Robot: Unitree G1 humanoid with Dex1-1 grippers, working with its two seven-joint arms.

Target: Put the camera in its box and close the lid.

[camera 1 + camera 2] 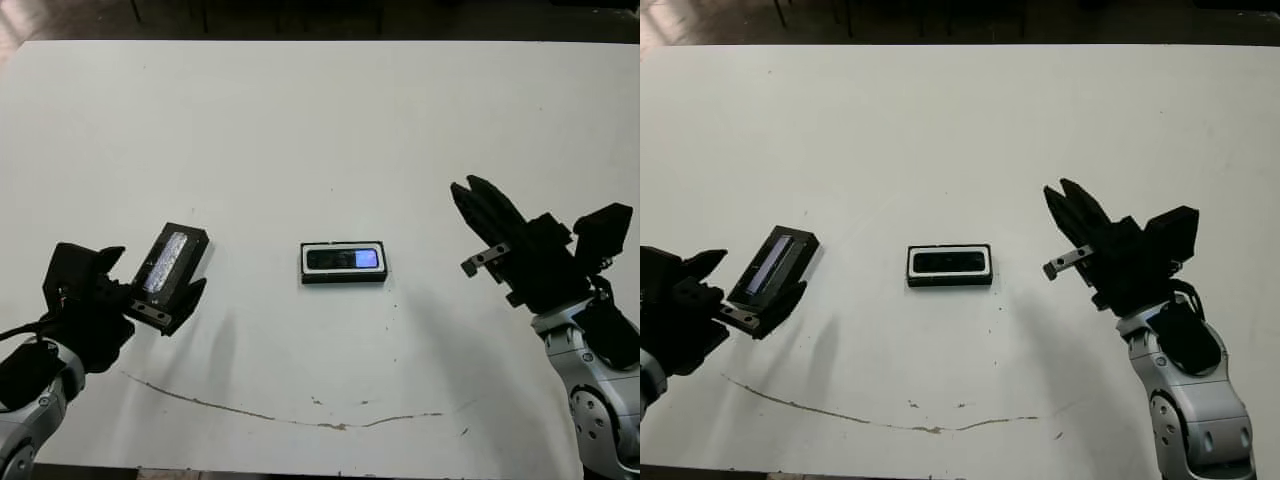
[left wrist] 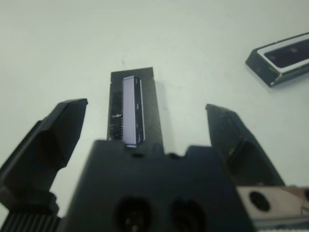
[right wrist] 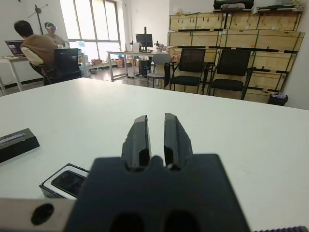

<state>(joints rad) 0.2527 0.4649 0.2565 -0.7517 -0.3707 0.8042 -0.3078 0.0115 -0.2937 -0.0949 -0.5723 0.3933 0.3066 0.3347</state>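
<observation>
The box (image 1: 343, 277), black-rimmed with a white lining, lies at the table's middle. The camera (image 1: 340, 258) lies inside it, its bluish patch toward the right end. Left of it, the lid (image 1: 172, 262), black with a shiny strip, rests on the table, below and ahead of the fingers of my left gripper (image 1: 150, 275). In the left wrist view that gripper (image 2: 145, 107) is open wide and both fingers stand clear of the lid (image 2: 133, 108). My right gripper (image 1: 467, 188) hangs above the table to the right of the box, shut on nothing, its fingers (image 3: 140, 133) pressed close together.
A thin brown scratch (image 1: 280, 415) runs across the white table near the front edge. Beyond the table's far side, the right wrist view shows black chairs (image 3: 231, 67), wooden crates and a person (image 3: 34, 46) seated at a desk.
</observation>
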